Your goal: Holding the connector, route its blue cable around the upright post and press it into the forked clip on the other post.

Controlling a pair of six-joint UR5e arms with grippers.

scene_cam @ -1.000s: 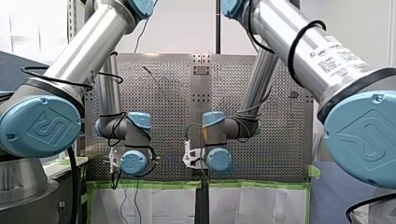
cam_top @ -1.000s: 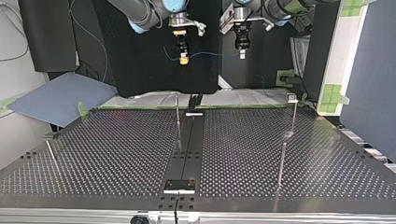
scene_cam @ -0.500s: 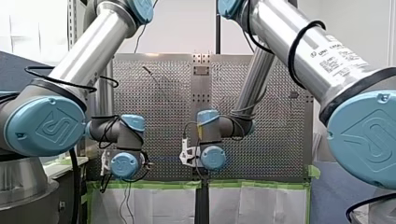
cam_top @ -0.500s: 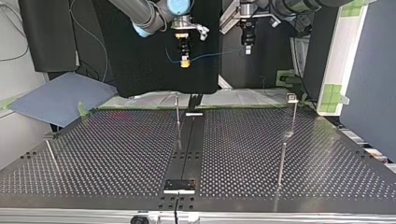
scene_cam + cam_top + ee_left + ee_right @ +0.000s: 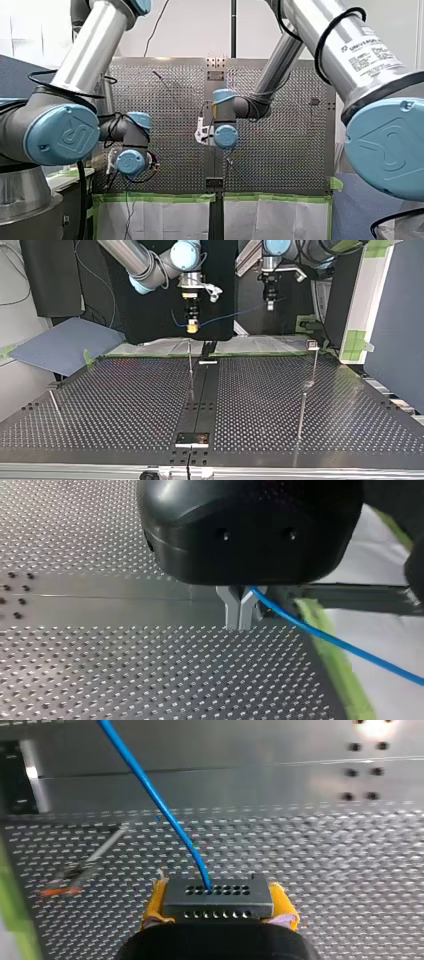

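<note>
Connector sits clamped between my right gripper's yellow pads, above the table's arm-side half; its blue cable runs to my left gripper, whose metal fingers pinch it.

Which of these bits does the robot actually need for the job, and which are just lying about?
Needed: connector, blue cable, right gripper, left gripper, middle post, capped post.
Lying about: blue mat, green tape.
</note>
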